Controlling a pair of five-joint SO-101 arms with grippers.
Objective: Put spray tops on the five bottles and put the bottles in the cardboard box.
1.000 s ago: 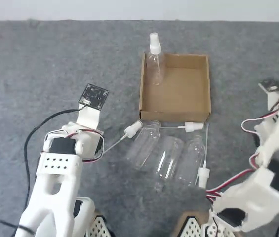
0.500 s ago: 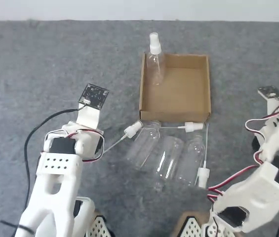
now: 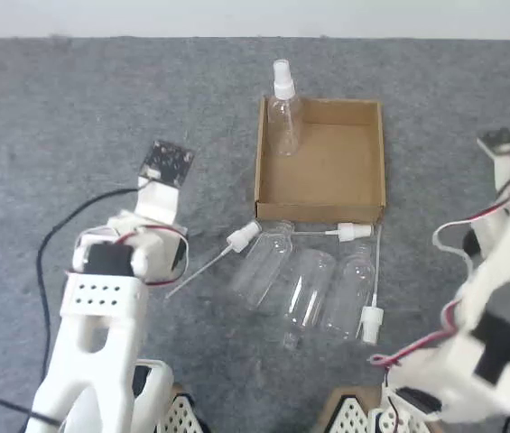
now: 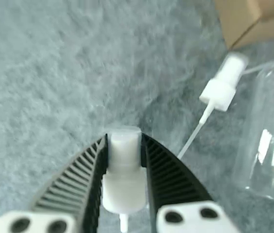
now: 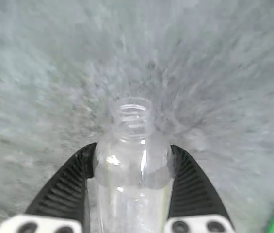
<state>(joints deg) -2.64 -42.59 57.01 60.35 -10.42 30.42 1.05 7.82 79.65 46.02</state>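
Observation:
My left gripper [image 4: 123, 139] is shut on a white spray top [image 4: 123, 170], held just above the grey carpet. A loose spray top [image 4: 222, 87] lies beyond it beside a clear bottle [image 4: 272, 141]. My right gripper [image 5: 133, 150] is shut on a clear open-necked bottle [image 5: 132, 179] over the carpet. In the high view the cardboard box [image 3: 376, 158] holds one capped bottle [image 3: 283, 113] standing in its far left corner. Three uncapped bottles [image 3: 307, 287] lie side by side in front of the box. The left arm [image 3: 110, 271] is at the left and the right arm [image 3: 507, 271] at the right edge.
Loose spray tops with long dip tubes lie by the bottles: one [image 3: 244, 236] at the box's near left corner, one [image 3: 356, 232] at the box's front wall, one [image 3: 372, 323] nearer the arms. A black cable [image 3: 56, 244] loops left of the left arm.
The right arm has swung and risen at the right edge. The left arm's wrist has shifted slightly away from its base. The bottles and loose tops have not moved.

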